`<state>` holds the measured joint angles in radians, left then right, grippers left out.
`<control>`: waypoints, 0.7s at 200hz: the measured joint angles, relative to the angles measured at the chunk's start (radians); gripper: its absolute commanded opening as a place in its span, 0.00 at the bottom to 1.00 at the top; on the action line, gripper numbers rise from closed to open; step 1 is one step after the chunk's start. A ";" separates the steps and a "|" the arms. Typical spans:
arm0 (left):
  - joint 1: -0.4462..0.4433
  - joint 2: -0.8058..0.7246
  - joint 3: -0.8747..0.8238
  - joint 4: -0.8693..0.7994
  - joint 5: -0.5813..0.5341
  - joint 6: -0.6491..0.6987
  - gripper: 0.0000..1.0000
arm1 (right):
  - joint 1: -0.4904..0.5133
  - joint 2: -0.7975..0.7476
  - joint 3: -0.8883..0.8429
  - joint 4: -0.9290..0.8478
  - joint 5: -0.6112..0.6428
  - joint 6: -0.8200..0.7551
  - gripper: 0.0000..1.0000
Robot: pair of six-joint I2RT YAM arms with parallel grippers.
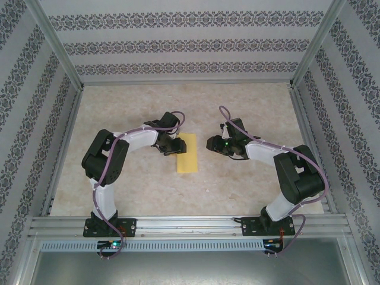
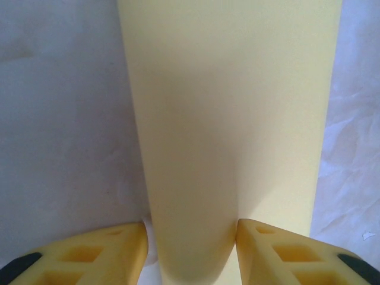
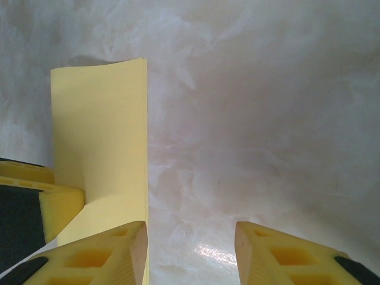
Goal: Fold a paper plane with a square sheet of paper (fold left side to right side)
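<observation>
So, the counter first: we see the square sheet of paper lying mid-counter between the arms, already doubled left over right into a narrow strip, with its loose edges facing right. The fold side looks puffy, not creased flat. We judge that's why the left pincer sits on that edge, jaws half-wide, fingers flanking the hump rather than clamping it. Meanwhile the right pincer hovers just beside the loose edges, jaws half-wide over bare counter, holding nothing; it's likely parked there to stop the edges sliding.
</observation>
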<state>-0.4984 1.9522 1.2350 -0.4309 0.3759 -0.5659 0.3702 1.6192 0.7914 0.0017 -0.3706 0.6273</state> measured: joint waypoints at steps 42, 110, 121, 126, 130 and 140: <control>-0.004 0.009 0.015 -0.019 -0.006 0.002 0.48 | 0.000 0.000 0.000 0.000 0.000 0.000 0.43; -0.005 0.012 0.016 -0.020 -0.008 0.002 0.48 | 0.000 0.000 0.000 0.000 -0.003 0.000 0.43; -0.005 0.012 0.016 -0.020 -0.008 0.002 0.48 | 0.000 0.000 0.000 0.000 -0.005 0.000 0.43; -0.005 0.012 0.016 -0.020 -0.008 0.002 0.48 | 0.001 0.000 0.000 0.000 -0.007 0.000 0.43; -0.005 0.012 0.016 -0.020 -0.008 0.002 0.48 | 0.001 0.000 0.000 0.000 -0.010 0.000 0.43; -0.005 0.012 0.016 -0.020 -0.008 0.002 0.48 | 0.003 0.000 0.000 0.000 -0.014 0.001 0.42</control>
<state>-0.5037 1.9640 1.2507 -0.4511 0.3679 -0.5636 0.3737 1.6192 0.7914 0.0021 -0.3851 0.6281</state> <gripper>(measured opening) 0.479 0.426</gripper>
